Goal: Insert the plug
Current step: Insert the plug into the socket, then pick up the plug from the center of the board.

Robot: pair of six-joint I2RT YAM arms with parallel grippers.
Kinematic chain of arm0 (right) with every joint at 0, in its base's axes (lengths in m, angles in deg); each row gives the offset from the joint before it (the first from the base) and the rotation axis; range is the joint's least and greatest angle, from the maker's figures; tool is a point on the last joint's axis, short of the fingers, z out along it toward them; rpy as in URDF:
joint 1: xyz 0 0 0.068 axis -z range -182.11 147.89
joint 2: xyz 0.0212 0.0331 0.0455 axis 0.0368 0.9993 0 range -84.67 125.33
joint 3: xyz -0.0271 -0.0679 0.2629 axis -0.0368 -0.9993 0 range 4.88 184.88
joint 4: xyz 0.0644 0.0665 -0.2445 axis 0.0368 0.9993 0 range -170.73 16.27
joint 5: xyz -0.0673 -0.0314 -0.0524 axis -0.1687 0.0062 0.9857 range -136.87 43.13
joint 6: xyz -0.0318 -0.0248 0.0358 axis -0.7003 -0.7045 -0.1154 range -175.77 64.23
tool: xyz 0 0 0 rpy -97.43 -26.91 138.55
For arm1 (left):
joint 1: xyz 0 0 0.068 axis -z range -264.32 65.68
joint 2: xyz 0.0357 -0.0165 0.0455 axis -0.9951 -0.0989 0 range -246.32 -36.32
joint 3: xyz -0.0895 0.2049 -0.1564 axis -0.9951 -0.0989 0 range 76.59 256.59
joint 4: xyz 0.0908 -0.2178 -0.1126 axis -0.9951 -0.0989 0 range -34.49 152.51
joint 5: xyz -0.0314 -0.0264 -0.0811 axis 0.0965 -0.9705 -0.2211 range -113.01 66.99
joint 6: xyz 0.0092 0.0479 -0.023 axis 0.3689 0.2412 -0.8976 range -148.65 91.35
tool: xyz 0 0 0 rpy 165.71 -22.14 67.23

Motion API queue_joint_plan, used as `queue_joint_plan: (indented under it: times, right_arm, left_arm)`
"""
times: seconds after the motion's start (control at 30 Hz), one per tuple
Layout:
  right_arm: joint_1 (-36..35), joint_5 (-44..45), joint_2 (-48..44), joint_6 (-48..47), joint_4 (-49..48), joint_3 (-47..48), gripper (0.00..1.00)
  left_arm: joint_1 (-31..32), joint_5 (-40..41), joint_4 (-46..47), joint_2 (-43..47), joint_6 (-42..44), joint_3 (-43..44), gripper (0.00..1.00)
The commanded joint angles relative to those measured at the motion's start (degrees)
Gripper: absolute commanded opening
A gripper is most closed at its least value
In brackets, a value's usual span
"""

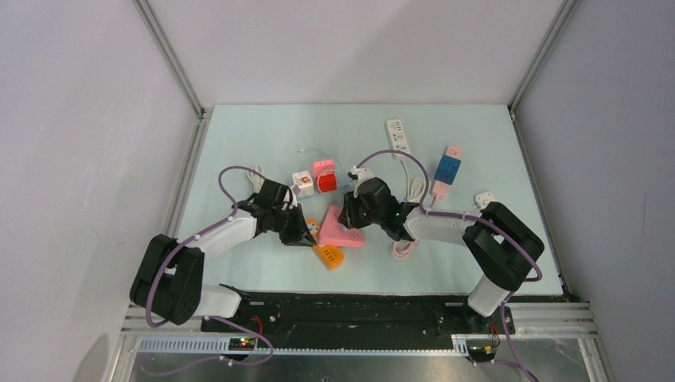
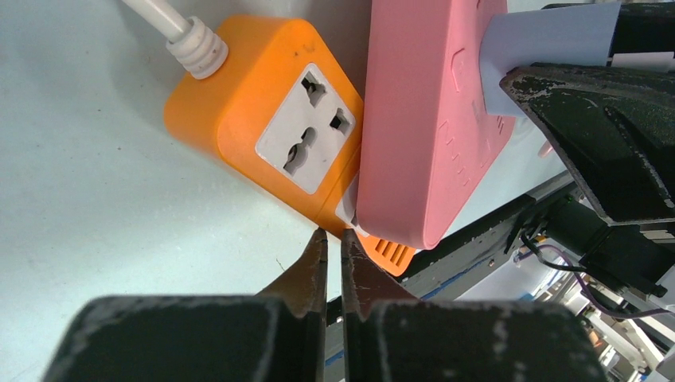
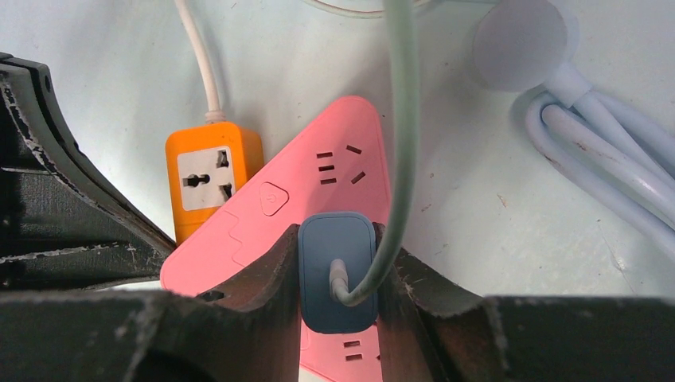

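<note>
- Right wrist view, first entry: plug (image 3: 337, 278), dark blue-grey, clamped by its two flanks in the right gripper (image 3: 337, 239). It sits over the near part of the pink power strip (image 3: 318, 175). We cannot tell whether its pins are in a socket.
- Cord (image 3: 402, 119), grey-green, leaves the plug's back and runs up out of frame. We judge the side grip was chosen to leave it free.
- Pink power strip: triangular, one corner over the orange socket block, with one set of slots showing bare beyond the plug.
- Left gripper (image 2: 333, 239): fingers drawn together to a sliver, nothing between them. Its tips are at the seam where the orange socket block (image 2: 263, 135) meets the strip. We judge it is posted there to brace the strip against the push.
- Orange socket block: white lead attached, partly under the strip's corner.
- White cable coil (image 3: 589, 159): lies apart from the strip.
</note>
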State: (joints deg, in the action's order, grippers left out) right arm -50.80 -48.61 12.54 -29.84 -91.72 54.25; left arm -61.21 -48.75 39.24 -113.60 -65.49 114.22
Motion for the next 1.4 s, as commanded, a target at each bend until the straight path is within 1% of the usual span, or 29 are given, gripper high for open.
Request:
queue_joint_plan:
  times: [0.0,0.03,0.07,0.13,0.23,0.3,0.33,0.37,0.4,0.47,0.53,0.7,0.83,0.97,1.0,1.1,1.13,1.17,1.2,1.23,1.27,1.3,1.33,1.37]
  right_arm:
    - [-3.7,-6.8,6.7,5.9,10.0,-4.0,0.08]
    - [-3.5,-5.8,5.6,5.8,12.6,-2.6,0.13]
    - [-3.3,-5.3,4.2,5.6,14.0,-1.6,0.24]
    - [-2.7,-4.0,2.2,5.0,17.4,1.6,0.35]
    - [-1.6,-2.1,0.5,4.6,23.4,8.8,0.40]
    - [-1.1,-1.5,-0.1,4.1,26.5,13.0,0.50]
    - [-1.0,-1.0,-0.3,4.1,27.5,14.1,0.59]
    - [-0.7,-0.9,-0.4,4.2,29.4,16.2,0.63]
    - [-0.4,-0.4,-0.8,4.5,30.3,17.0,0.76]
    - [0.1,-0.2,-1.8,5.3,32.0,18.3,0.96]
    - [0.6,-0.2,-3.2,6.5,33.2,18.5,0.99]
    - [1.5,2.7,-7.0,9.0,38.4,18.6,0.99]
    - [2.6,8.3,-13.5,11.1,44.6,18.5,0.99]
    - [4.4,18.7,-21.3,11.8,50.6,18.4,0.95]
    - [6.2,22.2,-22.5,12.3,52.9,18.4,0.94]
    - [11.7,26.1,-27.7,14.3,56.2,17.9,0.91]
    - [15.3,27.3,-28.6,14.7,57.7,17.4,0.91]
    - [19.5,27.8,-30.3,15.7,58.4,17.1,0.91]
    - [21.8,28.1,-31.1,16.1,59.2,16.3,0.92]
    - [26.6,28.0,-32.6,16.6,59.5,15.7,0.93]
    - [29.1,27.4,-33.3,16.8,59.5,14.6,0.94]
    - [34.4,26.9,-34.3,17.0,59.3,13.9,0.96]
    - [37.0,25.7,-34.6,17.0,58.4,12.6,0.96]
    - [41.5,23.6,-34.7,16.7,57.7,11.4,0.96]
  left_arm:
    - [0.7,0.8,3.8,-1.2,1.8,1.1,0.10]
    - [0.7,1.2,3.8,-1.0,1.8,1.3,0.10]
    - [0.7,1.7,3.8,-0.6,1.7,1.4,0.12]
    - [0.6,2.2,3.7,0.2,1.6,1.9,0.14]
    - [0.5,2.8,3.1,1.0,1.5,3.5,0.17]
    - [0.4,3.2,2.4,1.5,1.6,4.7,0.19]
    - [0.4,3.6,1.9,1.7,1.7,5.1,0.20]
    - [0.3,3.8,1.6,2.2,1.7,5.8,0.20]
    - [0.3,4.4,0.9,2.5,1.7,6.1,0.21]
    - [0.3,5.4,0.0,3.8,1.7,7.0,0.22]
    - [0.3,6.7,-1.0,5.2,1.7,7.6,0.22]
    - [0.2,9.6,-3.7,9.0,2.5,8.1,0.23]
    - [0.1,12.5,-6.0,12.0,3.6,9.0,0.24]
    - [0.1,14.9,-7.4,15.9,4.6,9.7,0.26]
    - [0.1,15.2,-7.5,17.1,4.9,10.0,0.28]
    - [0.1,16.6,-8.2,19.3,5.5,10.7,0.34]
    - [0.0,16.8,-8.3,20.3,5.9,11.1,0.36]
    - [0.0,17.3,-8.4,20.8,6.2,11.3,0.40]
    - [0.0,17.6,-8.6,21.8,6.6,11.7,0.43]
    - [-0.1,18.5,-8.9,22.3,6.9,11.9,0.49]
    - [-0.1,18.9,-9.0,23.4,7.2,12.4,0.53]
    - [-0.3,20.2,-9.5,23.9,7.4,12.6,0.62]
    - [-0.4,20.9,-9.7,25.0,7.4,13.0,0.67]
    - [-0.7,22.2,-10.0,25.6,7.6,13.1,0.79]
